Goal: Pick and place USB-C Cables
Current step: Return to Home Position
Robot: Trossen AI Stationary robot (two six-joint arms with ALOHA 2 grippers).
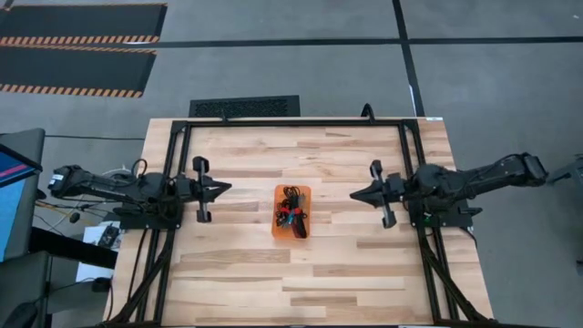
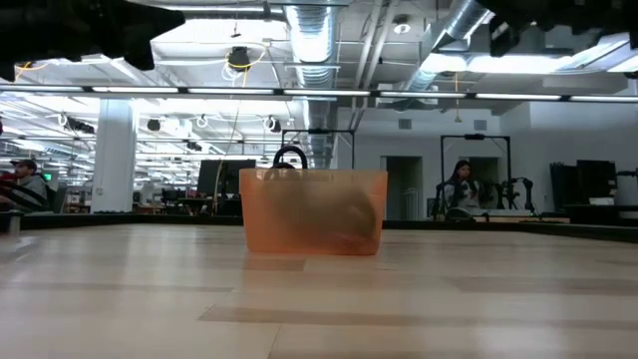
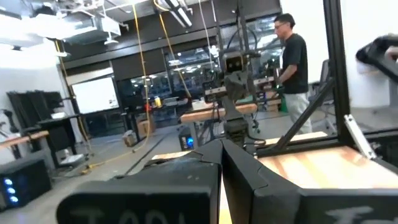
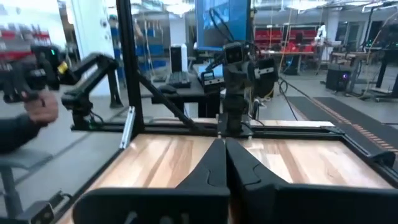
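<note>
Cables [image 1: 290, 215] lie heaped in the orange bin [image 1: 292, 211] at the middle of the desk [image 1: 237, 273]; no cable shows on the bare wood around it. Left hand [image 1: 223, 189] and right hand [image 1: 355, 194] hang well apart from the bin, one on either side, tips pointing at each other across it. Each is clenched on nothing, with its fingers pressed together in its own wrist view. By this layout the sorting looks finished and only the parking of the arms is left.

Main hazard: one black loop [image 2: 289, 158] stands above the bin's rim in the low view, so the springy heap may uncoil and drop a cable over the wall onto the desk. Second hazard: the bin looks light and stands free, so a low sweep of either arm across the middle could snag that loop or shove the bin. Third hazard: a person's hand [image 4: 38, 107] shows just beyond the desk's edge in the right wrist view, where an arm swinging outward might meet it.
</note>
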